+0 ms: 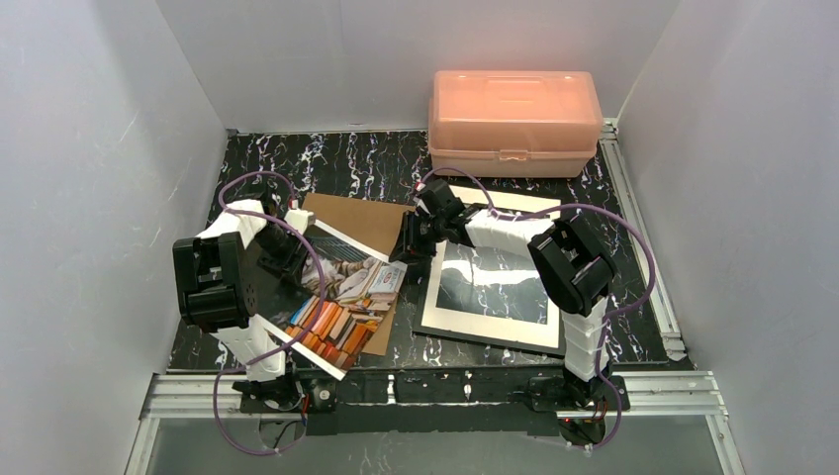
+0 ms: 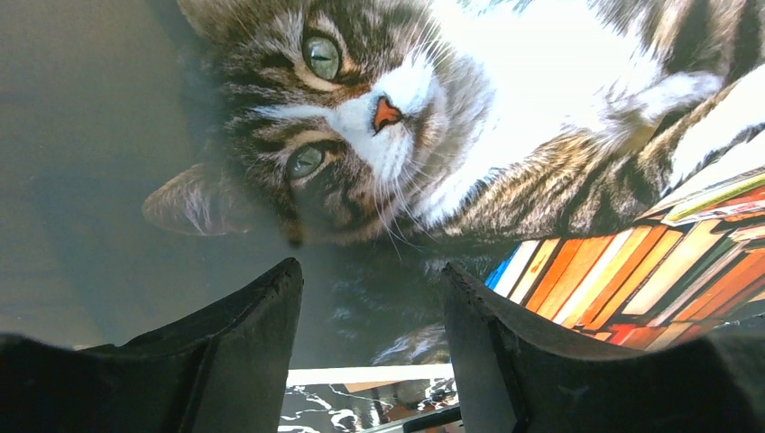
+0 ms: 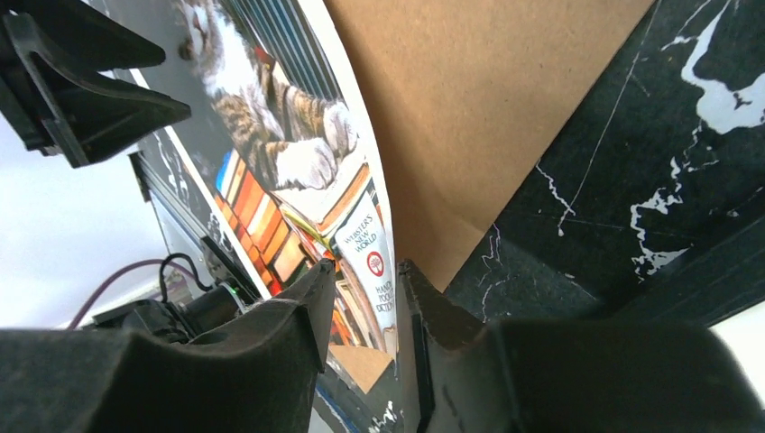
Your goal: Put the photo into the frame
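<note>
We're barely starting: the photo is sitting outside the frame. Our left pincer is gaping, right pincer straddling its edge, grip unclear.

White walls enclose a black marbled tabletop.

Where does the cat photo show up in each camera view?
Top external: the photo sits left of centre, beside the frame.
Left wrist: the photo fills nearly the whole picture.
Right wrist: the photo runs from top left to bottom centre.
Shared landmark: the coloured book spines printed on it.
</note>
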Robot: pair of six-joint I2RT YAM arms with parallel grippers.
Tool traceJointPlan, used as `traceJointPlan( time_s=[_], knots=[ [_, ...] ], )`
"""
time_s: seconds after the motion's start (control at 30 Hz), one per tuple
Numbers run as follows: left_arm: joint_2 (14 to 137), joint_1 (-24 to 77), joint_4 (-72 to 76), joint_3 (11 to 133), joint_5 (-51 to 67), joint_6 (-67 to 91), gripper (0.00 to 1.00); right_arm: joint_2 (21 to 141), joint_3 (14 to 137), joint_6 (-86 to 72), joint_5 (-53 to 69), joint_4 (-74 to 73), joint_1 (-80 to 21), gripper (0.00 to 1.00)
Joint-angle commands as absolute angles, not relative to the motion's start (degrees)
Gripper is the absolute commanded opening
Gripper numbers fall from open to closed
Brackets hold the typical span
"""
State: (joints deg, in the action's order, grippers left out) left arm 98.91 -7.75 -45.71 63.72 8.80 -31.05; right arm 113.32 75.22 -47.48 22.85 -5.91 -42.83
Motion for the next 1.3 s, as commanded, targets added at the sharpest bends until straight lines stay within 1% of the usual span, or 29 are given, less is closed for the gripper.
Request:
traceJointPlan(
  time_s=[0.0,0.17,0.23,0.37,0.57,0.7,0.73,0.8,0.9,0.93,1.0,1.03,1.07,1.1,1.13,1.27],
  knots=[
    [98.54,-7.68,-47.73,63.82,10.30,-30.70,0.55,113.53,77.17,-44.74,23.17,-9.02,-43.29,0.40],
    [99.36,-7.65,-47.20,63.19,10.45,-30.47,0.52,113.73,75.90,-45.07,24.01,-8.30,-43.35,0.40],
    [99.64,-7.65,-47.20,63.23,10.63,-30.33,0.48,113.73,75.12,-45.57,24.25,-7.45,-43.42,0.40],
    [100.07,-7.59,-47.20,63.24,10.78,-30.16,0.46,113.56,73.48,-46.47,24.55,-5.89,-43.54,0.39],
    [100.07,-7.62,-47.20,63.15,11.44,-29.62,0.44,113.86,71.68,-47.64,25.87,-4.06,-43.88,0.38],
    [100.02,-7.64,-47.13,62.80,11.56,-29.62,0.44,113.83,71.11,-47.84,25.96,-3.55,-44.20,0.33],
    [100.06,-7.65,-47.04,62.67,11.54,-29.62,0.44,113.83,71.10,-47.89,25.98,-3.55,-44.21,0.31],
    [100.03,-7.65,-46.94,62.58,11.75,-29.47,0.43,113.69,71.43,-47.84,26.16,-3.63,-44.30,0.22],
    [99.25,-7.64,-48.61,64.10,12.27,-28.63,0.44,113.23,73.35,-46.90,25.96,-5.43,-44.37,0.02],
    [98.44,-7.64,-49.81,65.70,12.23,-27.86,0.46,112.90,74.54,-46.20,25.45,-6.95,-44.33,0.01],
    [95.48,-7.64,-52.21,70.03,11.46,-25.59,0.55,111.57,77.42,-44.21,23.66,-10.34,-44.30,0.01],
    [93.48,-7.69,-53.61,72.94,11.15,-24.71,0.62,110.63,79.17,-43.09,22.63,-12.15,-44.34,0.01],
    [91.68,-7.65,-55.18,76.19,11.03,-23.81,0.75,109.51,80.94,-42.06,21.48,-14.01,-44.37,0.01],
    [89.70,-7.65,-56.49,79.87,10.95,-22.87,0.95,108.46,82.74,-40.93,20.48,-15.87,-44.38,0.01],
    [88.03,-7.71,-57.83,85.03,11.01,-21.99,0.98,107.18,84.71,-39.47,19.23,-17.60,-44.45,0.01],
    [87.09,-7.82,-67.21,103.01,15.70,-19.01,0.98,102.53,93.36,-35.01,13.20,-24.85,-46.60,0.01]
  ],
)
